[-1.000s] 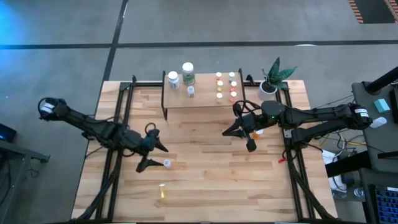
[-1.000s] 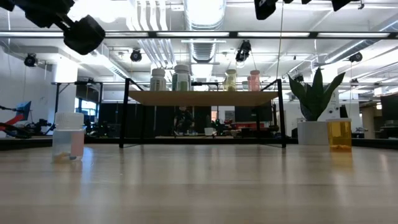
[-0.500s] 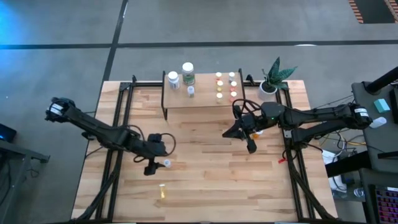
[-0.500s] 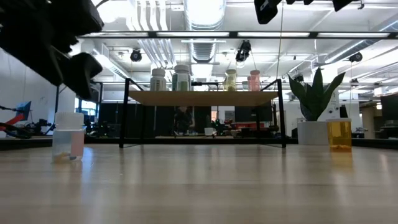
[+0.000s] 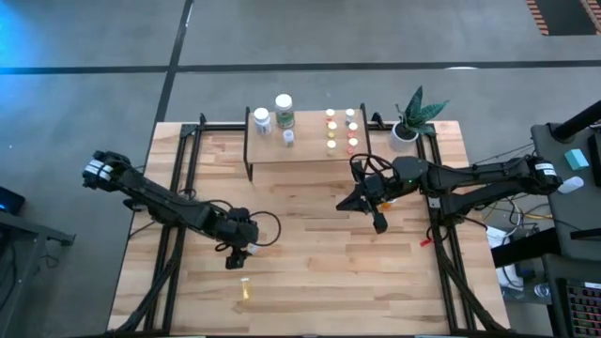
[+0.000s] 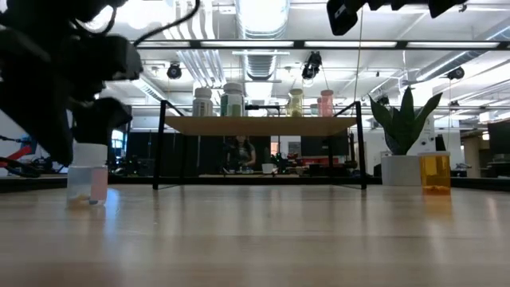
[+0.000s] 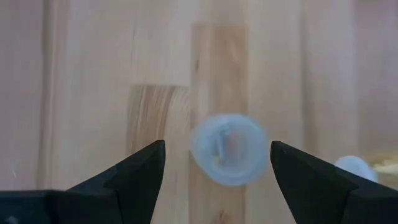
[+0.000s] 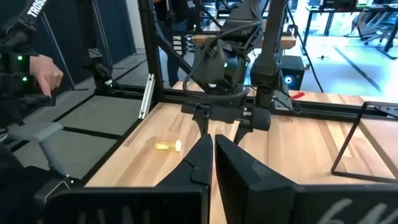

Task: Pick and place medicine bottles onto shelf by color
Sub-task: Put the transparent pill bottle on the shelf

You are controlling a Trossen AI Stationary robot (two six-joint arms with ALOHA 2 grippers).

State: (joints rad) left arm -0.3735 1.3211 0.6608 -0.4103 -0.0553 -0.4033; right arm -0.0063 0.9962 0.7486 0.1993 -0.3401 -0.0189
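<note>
Clear bottle (image 7: 229, 148) upright on bench (image 5: 310, 263), front-left area, white cap up. Left pincer (image 5: 240, 252) right above it, fingers spread either side, not touching. Yellow bottle (image 5: 244, 292) lying nearer front edge. Shelf (image 5: 305, 150) at back carries most remaining bottles. Right pincer (image 5: 377, 208) raised right of centre, fingers closed, empty.

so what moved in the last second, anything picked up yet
The left pincer swung over and down onto the clear bottle, its fingers open on either side; nothing is picked up yet. The right pincer, the shelf and its bottles, and the yellow bottle stayed put.
</note>
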